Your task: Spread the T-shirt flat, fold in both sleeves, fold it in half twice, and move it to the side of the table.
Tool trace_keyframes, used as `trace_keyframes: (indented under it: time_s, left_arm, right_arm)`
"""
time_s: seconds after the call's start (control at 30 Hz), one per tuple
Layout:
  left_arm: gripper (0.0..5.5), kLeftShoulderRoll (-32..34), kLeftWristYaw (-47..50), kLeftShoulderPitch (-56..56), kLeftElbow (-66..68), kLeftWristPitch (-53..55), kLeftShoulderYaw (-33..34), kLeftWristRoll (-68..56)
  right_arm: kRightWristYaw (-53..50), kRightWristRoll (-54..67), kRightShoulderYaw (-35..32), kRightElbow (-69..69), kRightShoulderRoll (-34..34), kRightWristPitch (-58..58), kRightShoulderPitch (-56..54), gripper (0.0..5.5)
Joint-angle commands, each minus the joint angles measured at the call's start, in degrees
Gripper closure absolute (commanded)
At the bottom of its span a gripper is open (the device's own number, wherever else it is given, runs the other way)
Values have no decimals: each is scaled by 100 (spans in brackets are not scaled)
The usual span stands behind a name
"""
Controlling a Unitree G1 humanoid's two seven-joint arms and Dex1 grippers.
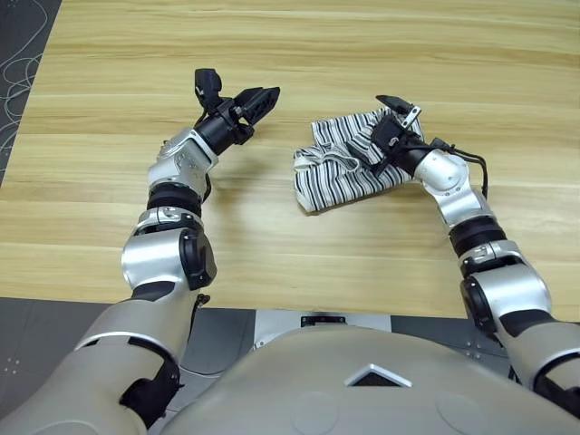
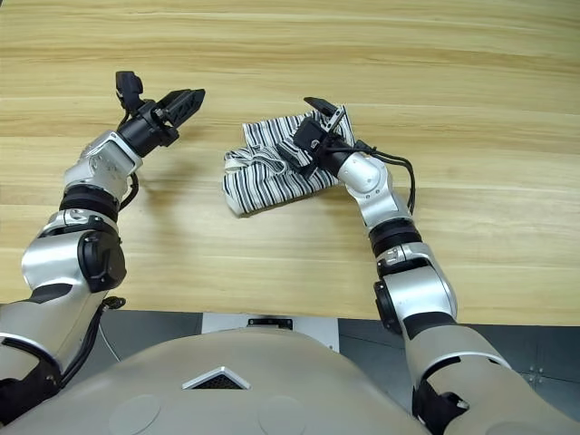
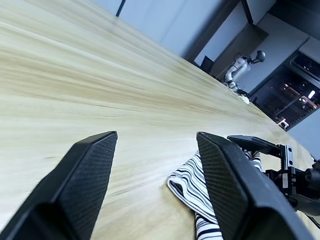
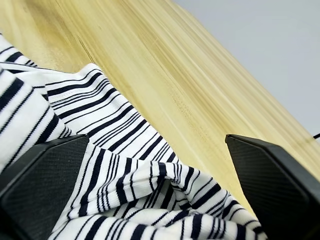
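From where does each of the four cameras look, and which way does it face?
Left eye view: on the head, facing forward and down onto the table; both arms show, left gripper open, right gripper at the T-shirt.
Right eye view: beside it on the head, same scene.
Left wrist view: on the left wrist, facing along the table toward the T-shirt, framed by the left fingers.
Right wrist view: on the right wrist, above the T-shirt, framed by the right fingers.
Shared: all four show the T-shirt.

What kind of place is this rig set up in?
Likely a robotics lab: a long wooden table carrying a folded striped T-shirt, another white humanoid robot in the room behind, and loose cables on the dark floor beside the table.
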Motion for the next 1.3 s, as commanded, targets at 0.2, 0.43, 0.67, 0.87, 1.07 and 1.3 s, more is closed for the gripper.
trace_keyframes:
  time_s: [0.2, 0.43, 0.67, 0.87, 1.07, 1.3]
  left_arm:
    - [254, -702, 354, 3, 187, -129, -697, 541]
    - [254, -980, 1187, -540, 1132, -456, -762, 887]
    - [254, -848, 2012, -548, 1567, -605, -1213, 1636]
    - [254, -670, 2427, -219, 1643, -996, -2199, 2745]
    - [254, -665, 2340, 38, 1617, -1170, -2547, 2959]
    - [254, -712, 2282, 14, 1588, -1193, -2570, 2884]
  right_arm:
    - [266, 856, -400, -2113, 13, 813, 682, 44]
    - [404, 1108, -573, -3342, -166, 1379, 784, 44]
    - [698, 835, -563, -4529, -839, 1640, 1407, 44]
    - [1201, 576, -312, -5306, -1549, 1866, 2335, 44]
    - [1436, 435, 222, -5184, -1488, 2064, 2521, 44]
    - [934, 247, 401, -4259, -956, 1875, 1950, 44]
